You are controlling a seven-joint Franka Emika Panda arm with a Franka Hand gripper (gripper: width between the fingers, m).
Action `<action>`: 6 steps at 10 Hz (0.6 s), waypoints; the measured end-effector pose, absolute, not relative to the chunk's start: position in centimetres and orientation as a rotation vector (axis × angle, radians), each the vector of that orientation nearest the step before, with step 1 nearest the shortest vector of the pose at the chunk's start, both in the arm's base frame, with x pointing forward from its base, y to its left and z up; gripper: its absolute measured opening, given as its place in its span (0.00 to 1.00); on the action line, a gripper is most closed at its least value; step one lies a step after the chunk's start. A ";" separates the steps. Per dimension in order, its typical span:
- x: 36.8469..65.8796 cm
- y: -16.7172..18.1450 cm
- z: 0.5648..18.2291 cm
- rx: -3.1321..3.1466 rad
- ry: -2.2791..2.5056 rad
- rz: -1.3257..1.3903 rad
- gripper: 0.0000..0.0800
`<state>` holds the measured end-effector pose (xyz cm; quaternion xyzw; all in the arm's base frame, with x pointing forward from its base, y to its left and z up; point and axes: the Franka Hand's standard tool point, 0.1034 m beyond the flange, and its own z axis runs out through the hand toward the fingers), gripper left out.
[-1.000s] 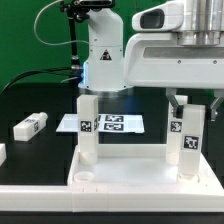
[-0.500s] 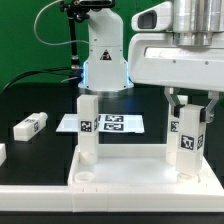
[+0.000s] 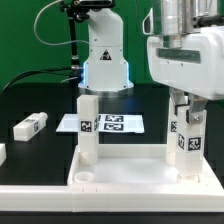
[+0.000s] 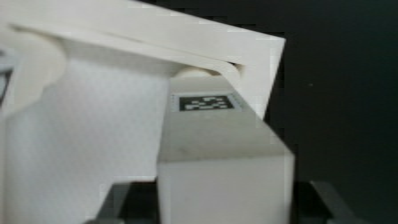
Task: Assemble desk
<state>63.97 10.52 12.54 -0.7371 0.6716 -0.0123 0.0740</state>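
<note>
The white desk tabletop [image 3: 130,180] lies near the table's front edge with its raised rim up. One white tagged leg [image 3: 88,128] stands upright in its left back socket. A second leg [image 3: 187,142] stands upright at the right front corner, with my gripper [image 3: 187,108] shut on its upper end from above. In the wrist view that leg [image 4: 222,150] runs down between my dark fingers [image 4: 128,202] to the tabletop's corner [image 4: 89,120]. Its foot meets the socket, but how deep it sits is hidden.
A loose white leg [image 3: 30,126] lies on the black table at the exterior view's left, and another white part [image 3: 2,152] shows at the left edge. The marker board [image 3: 115,123] lies behind the tabletop. The arm's base [image 3: 105,60] stands at the back.
My wrist has turned about the right leg's axis, so the hand's housing now faces differently. The leg stays upright at its corner and the grip has not changed.
</note>
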 end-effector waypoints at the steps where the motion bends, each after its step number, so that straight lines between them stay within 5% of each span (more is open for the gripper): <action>1: 63.9 10.6 12.6 -2.172 2.060 -0.030 0.36; 3: 63.9 10.6 12.4 -2.162 2.071 -0.029 0.38; 5: 63.9 10.6 12.4 -2.239 1.991 -0.037 0.77; 6: 63.7 10.7 12.4 -2.402 1.823 -0.042 0.77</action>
